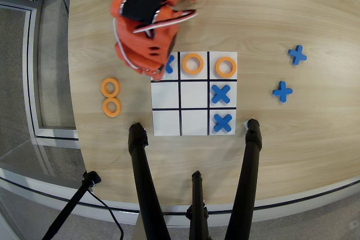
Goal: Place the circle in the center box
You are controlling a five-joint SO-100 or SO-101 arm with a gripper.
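Two loose orange circles lie on the wood left of the white board. Two more circles sit in the board's top middle cell and top right cell. The center box holds nothing. My orange gripper hangs over the board's top left corner and covers most of the blue cross there. Its fingertips point down toward the board's left edge and are foreshortened, so I cannot tell whether they are open.
Blue crosses fill the right middle cell and bottom right cell. Two spare crosses lie on the table to the right. Black stand legs rise at the near edge.
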